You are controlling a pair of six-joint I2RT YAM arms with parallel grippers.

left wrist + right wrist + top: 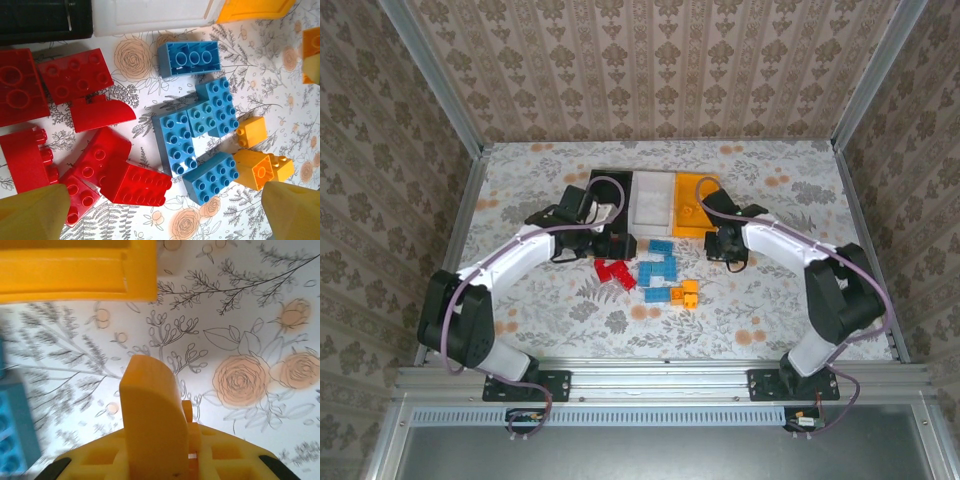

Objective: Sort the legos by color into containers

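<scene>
Step in hand: judged to be the picking of one brick from the pile by the left gripper (162, 212); the sorting seems to be at its early part, since most legos lie on the table (760, 310).
Left arm (510, 265): bent at the elbow and reached forward and inward, with the wrist turned down over the pile.
Right arm (800, 245): bent in the same mirrored way, with its wrist low in front of the bins.
Yellow bricks (257, 167): nearest, at the right end of the pile, touching the blue ones.
Blue bricks (175, 140): in the middle, packed against each other, one lying upside down further away.
Red bricks (75, 75): at the left, some tilted and leaning on each other.
Left gripper state: spread wide, with nothing held; its fingertips (32, 212) are seen at both lower corners.
Advice: only one brick should be taken, best a loose one at the edge of the pile, so that the neighbours are not dragged.
Right gripper (727, 248): over bare table just before the orange-yellow bin (65, 275); a yellow brick is most likely pinched between its fingers.
Black bin (35, 20): furthest, on the left.
White bin (150, 17): touching it, in the middle.
</scene>
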